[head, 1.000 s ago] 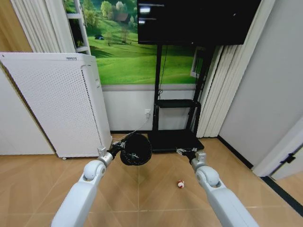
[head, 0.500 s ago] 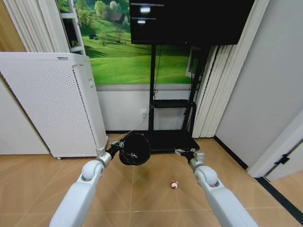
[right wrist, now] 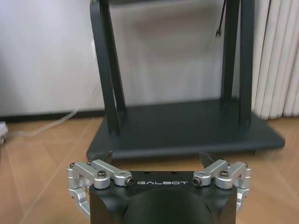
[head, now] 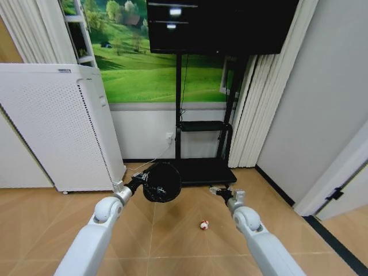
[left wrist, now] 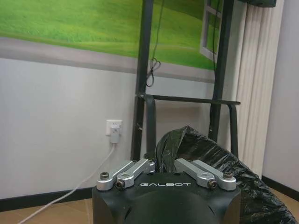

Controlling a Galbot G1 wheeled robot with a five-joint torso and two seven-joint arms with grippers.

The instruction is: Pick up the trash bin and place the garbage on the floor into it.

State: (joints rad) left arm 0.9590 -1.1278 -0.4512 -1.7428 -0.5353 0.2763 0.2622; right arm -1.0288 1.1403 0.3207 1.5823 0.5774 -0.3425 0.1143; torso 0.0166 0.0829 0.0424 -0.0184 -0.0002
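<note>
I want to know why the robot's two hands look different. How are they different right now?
The left tool is shut on the black trash bin, held off the floor; the right tool is open and holds nothing. Both reach forward, the right one lower, above the wooden floor.

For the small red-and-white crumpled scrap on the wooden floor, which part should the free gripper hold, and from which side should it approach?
Probably from straight above, closing across the whole body of the small red-and-white crumpled scrap: it is a tiny lump lying low on the wooden floor, offering no handle or edge. The open right gripper sits nearest; the left gripper holds the black trash bin.
</note>
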